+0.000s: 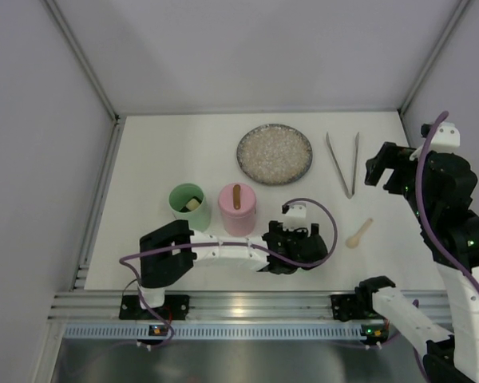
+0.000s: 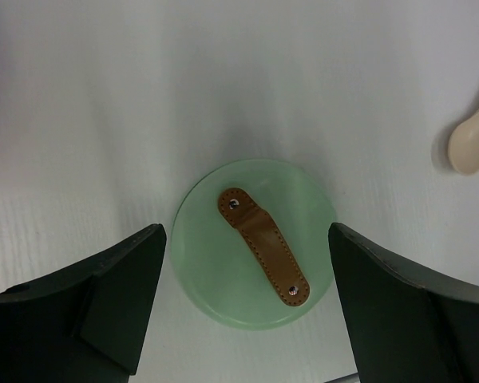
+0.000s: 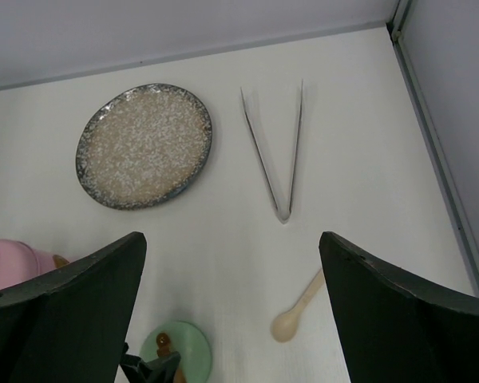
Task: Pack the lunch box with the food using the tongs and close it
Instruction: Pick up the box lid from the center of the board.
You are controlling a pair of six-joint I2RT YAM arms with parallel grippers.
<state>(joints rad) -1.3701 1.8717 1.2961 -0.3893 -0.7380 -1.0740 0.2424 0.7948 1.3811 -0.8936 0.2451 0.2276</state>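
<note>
The lunch box stands as two round tubs: an uncovered green one (image 1: 189, 208) with a pale piece of food (image 1: 193, 204) inside, and a pink one (image 1: 237, 210) under a lid with a brown strap. A green lid (image 2: 255, 243) with a brown leather strap lies flat on the table. My left gripper (image 2: 246, 231) hovers open just above it, one finger on each side and clear of its rim. The silver tongs (image 3: 275, 152) lie in a narrow V to the right of the plate. My right gripper (image 3: 231, 239) hangs open and empty, high above the table near them.
A speckled grey plate (image 1: 275, 153) sits at the back centre with nothing on it. A small wooden spoon (image 1: 358, 234) lies right of the left gripper (image 1: 291, 249). The enclosure's right wall stands close behind the right gripper (image 1: 383, 169).
</note>
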